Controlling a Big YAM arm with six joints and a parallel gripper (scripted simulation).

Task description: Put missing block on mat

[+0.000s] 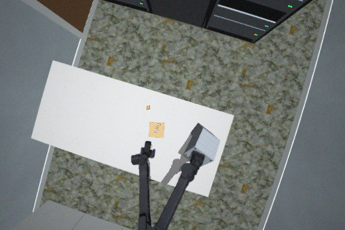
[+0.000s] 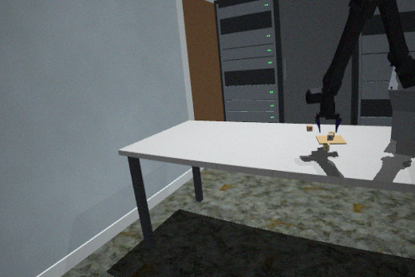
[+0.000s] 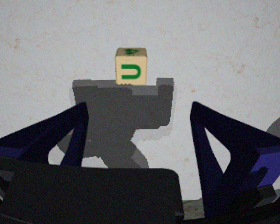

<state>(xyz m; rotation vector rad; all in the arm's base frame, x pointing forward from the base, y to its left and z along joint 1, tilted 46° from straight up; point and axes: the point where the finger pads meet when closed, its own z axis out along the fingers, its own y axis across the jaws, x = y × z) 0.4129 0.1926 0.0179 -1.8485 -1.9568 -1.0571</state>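
We are seeing the U block (image 1: 150,146) (image 2: 326,147) (image 3: 131,67) sitting on the table (image 1: 89,104) (image 2: 239,137) (image 3: 216,45), off the mat (image 1: 160,134) (image 2: 339,140) and near its edge, its green U facing our wrist camera. Our gripper (image 1: 152,148) (image 2: 328,131) (image 3: 139,109) is hovering above the table, fingers standing wide with nothing between them. Two blocks are resting near each other on the mat; the fourth block (image 1: 148,107) (image 2: 310,128) is lying off it, beyond the mat's far side from our arm (image 1: 143,183) (image 2: 347,45).
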